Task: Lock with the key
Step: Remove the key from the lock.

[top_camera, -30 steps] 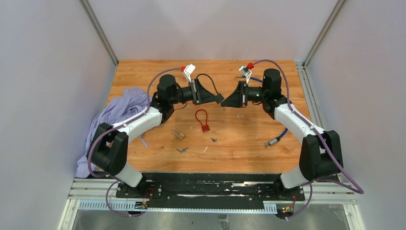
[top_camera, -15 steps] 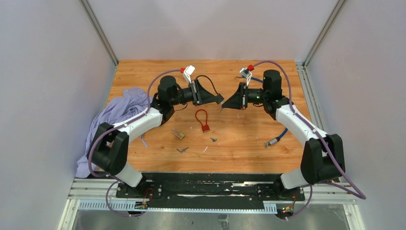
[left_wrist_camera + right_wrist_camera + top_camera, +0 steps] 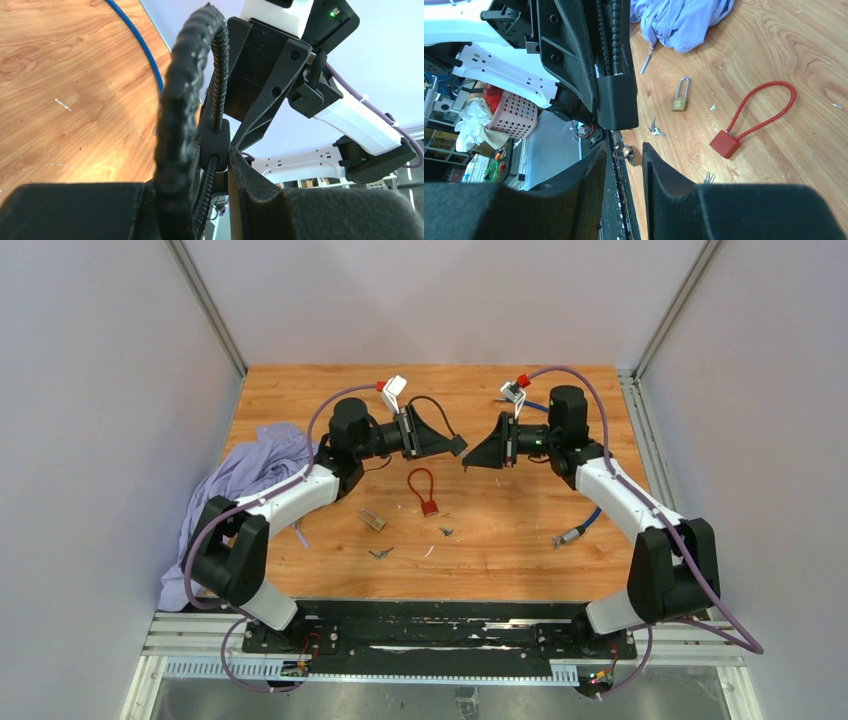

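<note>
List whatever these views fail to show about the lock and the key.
- Keyhole of the black lock body: right wrist view, its underside faces away.
- Key ring between the fingers of the right gripper: mostly hidden there, too small from above; contact unclear.
- Left gripper grip on the lock: left wrist view, covered by the black cable.
- Loose keys: top view, too small for detail.

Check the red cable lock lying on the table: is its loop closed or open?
Closed. The red cable lock shows both cable ends entering its body, a full loop, in the right wrist view.
</note>
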{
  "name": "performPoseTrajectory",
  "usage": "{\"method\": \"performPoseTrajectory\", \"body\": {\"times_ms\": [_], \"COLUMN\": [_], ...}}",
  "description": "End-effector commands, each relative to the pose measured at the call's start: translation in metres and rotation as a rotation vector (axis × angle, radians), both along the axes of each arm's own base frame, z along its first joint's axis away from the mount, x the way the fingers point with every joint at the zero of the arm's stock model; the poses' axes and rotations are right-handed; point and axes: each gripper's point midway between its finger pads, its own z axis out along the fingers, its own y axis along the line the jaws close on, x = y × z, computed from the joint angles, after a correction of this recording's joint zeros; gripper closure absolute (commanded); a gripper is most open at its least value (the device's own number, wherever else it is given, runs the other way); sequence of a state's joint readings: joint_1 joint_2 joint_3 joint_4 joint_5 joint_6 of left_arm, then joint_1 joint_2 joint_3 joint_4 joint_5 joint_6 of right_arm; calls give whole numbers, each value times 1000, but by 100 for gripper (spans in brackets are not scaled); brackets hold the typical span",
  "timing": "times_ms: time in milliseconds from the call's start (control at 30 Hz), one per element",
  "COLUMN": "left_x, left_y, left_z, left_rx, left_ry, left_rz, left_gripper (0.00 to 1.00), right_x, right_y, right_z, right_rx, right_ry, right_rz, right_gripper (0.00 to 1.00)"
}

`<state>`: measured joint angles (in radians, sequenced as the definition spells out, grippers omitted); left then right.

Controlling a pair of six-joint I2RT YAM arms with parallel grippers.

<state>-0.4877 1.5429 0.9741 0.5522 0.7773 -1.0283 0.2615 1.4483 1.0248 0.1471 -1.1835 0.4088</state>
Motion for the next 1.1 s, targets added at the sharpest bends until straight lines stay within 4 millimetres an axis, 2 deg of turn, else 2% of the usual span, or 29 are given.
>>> {"method": "performPoseTrajectory", "body": {"times_ms": [0,233,400,567,800,933,1067], "left_x": [-5,-9,-11,-14,-21,-20,-18], "left_y": [-1,-3,-4,-4,-1,0,3], "left_z": [17,24,25,29,44,46,50], "left_rx": [-32,-50,-50,-76,-155,-154,-156], "left_ry": [-85,-137,-184,-267,-404,-438,-467], "left_rz": [-20,-46,-56,-65,-65,-52,-20], "left_gripper": [100,100,100,100,100,100,100], "right_x": [3,1,-1,-5,-18,-26,-32], "right_y": [4,6,6,5,4,5,4], "right_z": [19,25,29,28,29,28,19], "right_rx": [52,99,116,125,144,143,119], "right_ry": [-8,15,13,-6,-49,-59,-71], "right_rz": [32,66,79,89,130,165,185], "right_gripper": [68,74,84,99,99,99,99]}}
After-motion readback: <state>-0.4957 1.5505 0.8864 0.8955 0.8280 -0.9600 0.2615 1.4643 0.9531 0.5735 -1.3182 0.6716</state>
